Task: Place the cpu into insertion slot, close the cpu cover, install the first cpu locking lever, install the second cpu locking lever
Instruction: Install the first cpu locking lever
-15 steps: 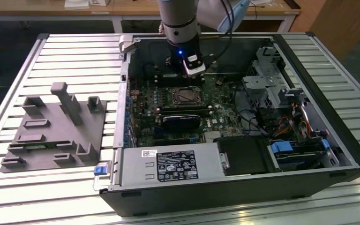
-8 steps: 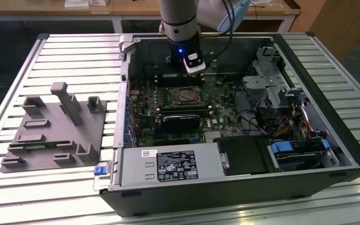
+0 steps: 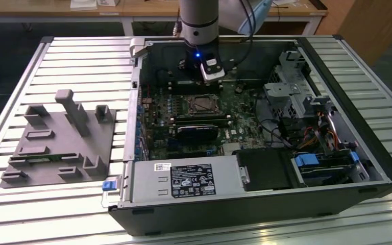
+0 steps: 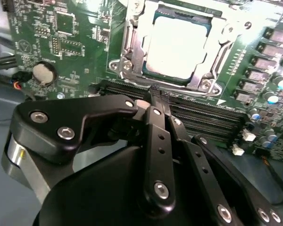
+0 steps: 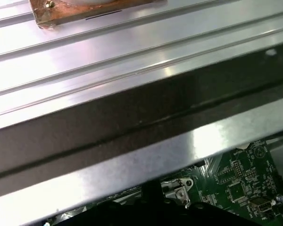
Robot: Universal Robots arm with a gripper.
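The cpu (image 4: 177,44) shows its pale metal top inside the insertion slot (image 3: 201,104) on the green board. The cpu cover (image 4: 133,40), a silvery frame, lies down flat around the chip, whose top shows through its window. My gripper (image 4: 155,94) hangs just above the board, beside the socket, over the long black memory slots (image 4: 203,117). Its black fingers (image 4: 153,122) meet at the tips with nothing between them. In the exterior view the gripper (image 3: 208,76) stands just behind the socket, inside the open computer case. I cannot make out the locking levers.
The open computer case (image 3: 250,214) lies on a slatted aluminium table (image 3: 80,61). A grey fixture (image 3: 59,138) sits at the exterior view's left. Drive cages and cables (image 3: 312,117) fill the case's right side. The case's metal edge (image 5: 141,160) runs close by the wrist.
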